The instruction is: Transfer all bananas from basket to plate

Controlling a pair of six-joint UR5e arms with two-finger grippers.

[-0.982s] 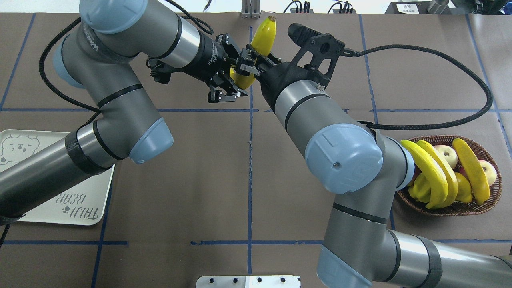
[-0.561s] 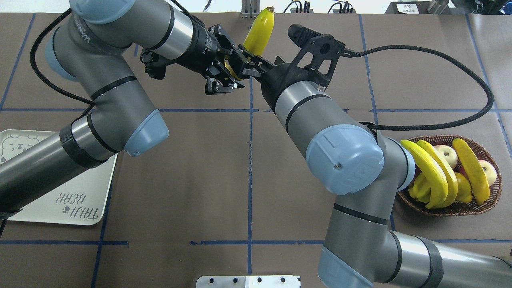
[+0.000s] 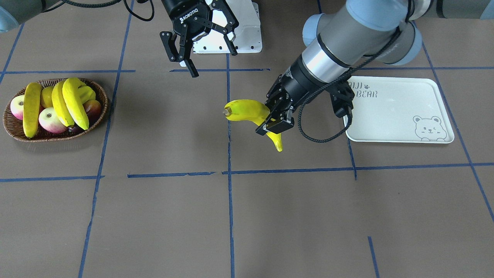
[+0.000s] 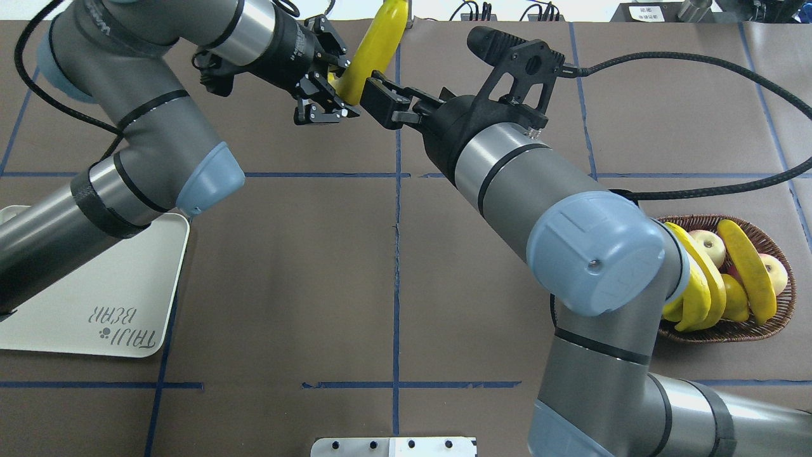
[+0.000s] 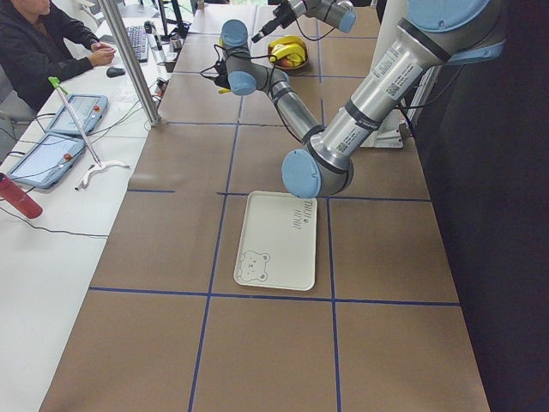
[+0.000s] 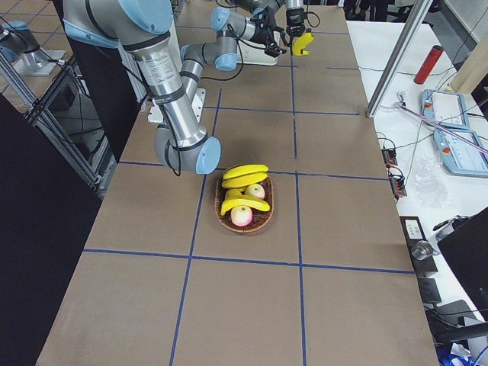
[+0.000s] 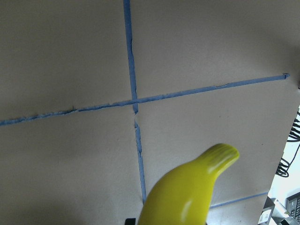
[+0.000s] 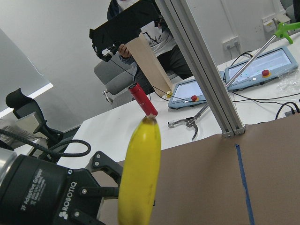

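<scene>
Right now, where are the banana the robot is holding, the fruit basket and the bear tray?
held banana [image 3: 247, 110], exterior front-facing view, on its thick middle.
wicker basket [image 3: 50, 137], exterior front-facing view, on its near rim.
bear tray [image 3: 397, 104], exterior front-facing view, on its bare middle.

Basket [image 3: 101, 92]: robot's right end of the bench [image 3: 154, 216]; three bananas [image 3: 69, 102] in it, atop other fruit [image 3: 48, 119].
Plate [image 3: 397, 112]: robot's left end.
Fourth banana [image 3: 245, 110]: above mid-bench, in the left gripper [image 3: 274, 120], between basket and plate.

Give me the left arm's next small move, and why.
Probably swing the left tool sideways toward the off-white rectangular tray. It is shut on the curved yellow banana, which hangs short of the tray's near edge. The right tool is open and apart from the banana, so nothing seems to block that move.
</scene>
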